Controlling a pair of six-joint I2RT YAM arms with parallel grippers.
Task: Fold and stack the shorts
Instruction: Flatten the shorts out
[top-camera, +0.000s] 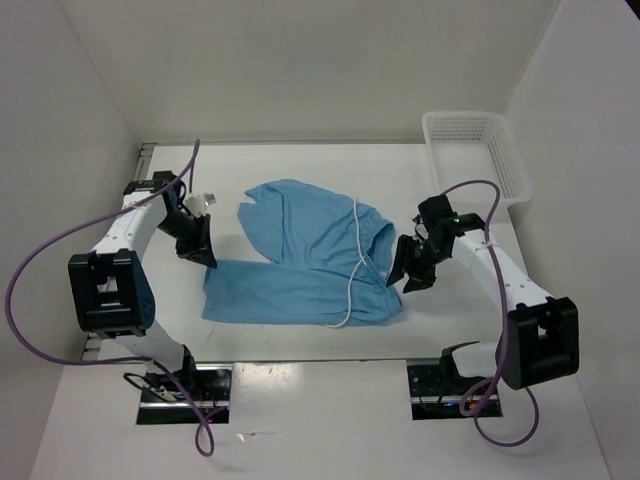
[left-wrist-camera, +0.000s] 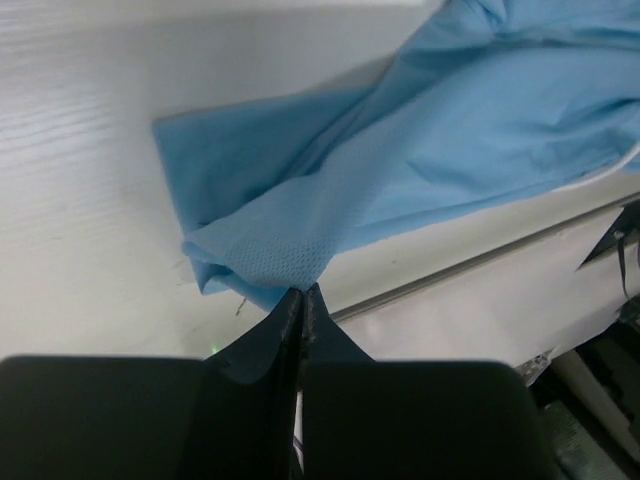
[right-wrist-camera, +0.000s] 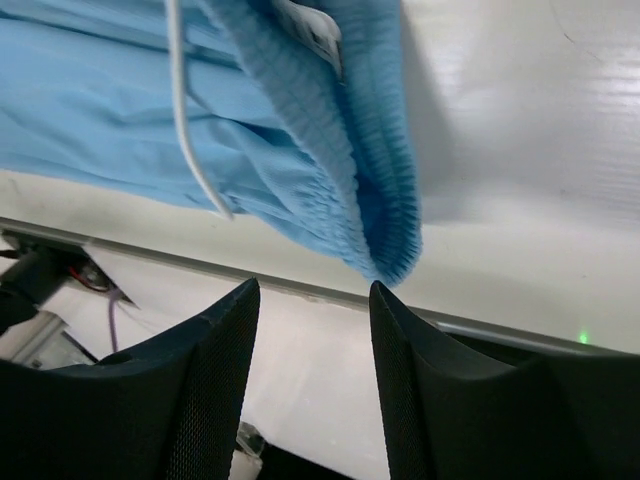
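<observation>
We see the light sky-blue soft fabric shorts (top-camera: 300, 265) lying with their long axis running from one gripper to the other. One leg's hem is at the left gripper (left-wrist-camera: 303, 292) and the gathered elastic waistband (right-wrist-camera: 385, 180) is at the right gripper (right-wrist-camera: 312, 290).

The left gripper's fingers are pressed together. The hem corner meets their tips, so we judge it is pinching that corner, though the tips cover the contact itself and we cannot tell how many layers are caught.

The right gripper stands partly open. The end of the waistband is just ahead of its gap and a little toward its right finger, not yet between the fingers. The thin white drawstring cord (right-wrist-camera: 190, 150) trails ahead of its left finger.

We judge that the next move is the left gripper opening to let go of the hem corner.

The right wrist view cuts off most of the garment. From above, the legs lie spread apart, one to the front and one to the back.
</observation>
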